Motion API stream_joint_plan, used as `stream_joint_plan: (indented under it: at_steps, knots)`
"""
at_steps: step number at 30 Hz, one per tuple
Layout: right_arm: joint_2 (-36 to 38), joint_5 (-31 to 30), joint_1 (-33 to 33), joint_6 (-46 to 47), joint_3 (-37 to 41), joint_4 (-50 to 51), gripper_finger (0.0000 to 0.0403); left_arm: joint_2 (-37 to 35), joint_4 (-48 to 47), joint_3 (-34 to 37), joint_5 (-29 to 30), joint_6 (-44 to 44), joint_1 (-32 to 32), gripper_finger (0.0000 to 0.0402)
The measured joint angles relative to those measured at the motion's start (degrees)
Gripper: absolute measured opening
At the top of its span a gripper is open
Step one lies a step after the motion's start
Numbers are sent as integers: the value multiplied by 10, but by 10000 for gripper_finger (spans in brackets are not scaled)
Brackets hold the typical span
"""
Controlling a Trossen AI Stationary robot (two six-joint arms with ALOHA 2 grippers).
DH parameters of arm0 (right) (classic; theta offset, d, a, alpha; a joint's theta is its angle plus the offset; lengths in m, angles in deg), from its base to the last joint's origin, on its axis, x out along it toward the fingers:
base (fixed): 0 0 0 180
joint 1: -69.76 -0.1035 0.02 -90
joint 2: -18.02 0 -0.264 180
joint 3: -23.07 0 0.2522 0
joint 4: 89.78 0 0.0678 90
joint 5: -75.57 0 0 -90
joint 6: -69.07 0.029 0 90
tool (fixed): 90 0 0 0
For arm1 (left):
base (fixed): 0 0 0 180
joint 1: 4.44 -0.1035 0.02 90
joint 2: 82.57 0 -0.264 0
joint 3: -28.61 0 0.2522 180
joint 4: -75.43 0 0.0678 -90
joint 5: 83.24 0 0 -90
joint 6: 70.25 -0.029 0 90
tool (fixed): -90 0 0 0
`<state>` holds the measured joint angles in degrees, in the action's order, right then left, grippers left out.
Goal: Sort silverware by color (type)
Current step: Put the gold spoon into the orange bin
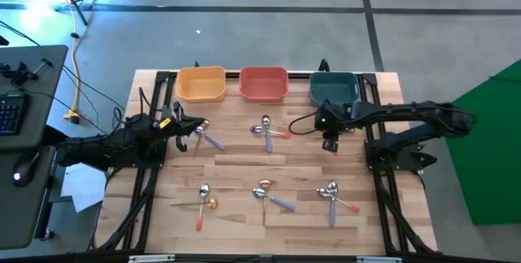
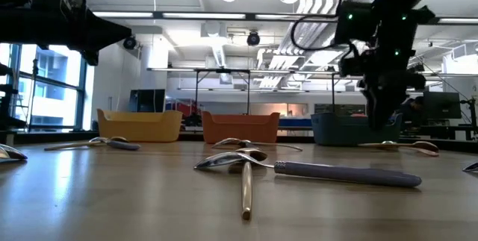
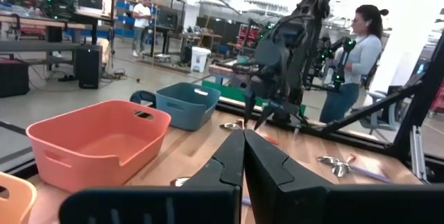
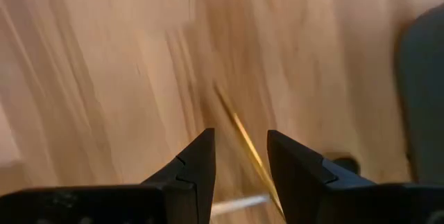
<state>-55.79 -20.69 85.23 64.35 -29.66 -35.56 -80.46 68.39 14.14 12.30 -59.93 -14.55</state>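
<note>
- Right gripper (image 1: 330,145) hangs by the dark teal square bin (image 1: 334,87), jaws apart, empty.
- Left gripper (image 1: 186,124) jaws together, next to a purple-handled spoon (image 1: 208,138).
- Other little spoons are scattered in clusters over the wooden table (image 1: 244,165).

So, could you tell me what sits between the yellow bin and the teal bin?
The red bin sits between the yellow bin and teal bin, as the high view shows.

The spoons lay flat on the counter (image 1: 244,165) in six loose clusters, three (image 1: 203,135) (image 1: 269,129) (image 1: 326,129) nearer the bins and three (image 1: 203,198) (image 1: 267,193) (image 1: 332,195) toward the front edge, mixing gold pieces with silver bowls on purple or red-orange handles.
</note>
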Motion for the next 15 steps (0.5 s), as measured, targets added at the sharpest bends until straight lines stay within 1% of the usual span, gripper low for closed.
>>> stream_joint_plan:
  at_steps: [5, 9, 12, 15]
  knots:
    - [-60, -15, 15, -33, -21, 31, 115, 0, 0, 0, 0, -1, 0, 0]
    - [-89, -16, 29, -47, -31, 42, 117, 0, 0, 0, 0, -1, 0, 0]
    - [-102, -16, 37, -43, -31, 44, 137, 0, 0, 0, 0, -2, 0, 0]
    - [-107, -23, 38, -43, -31, 43, 171, 0, 0, 0, 0, -6, 0, 0]
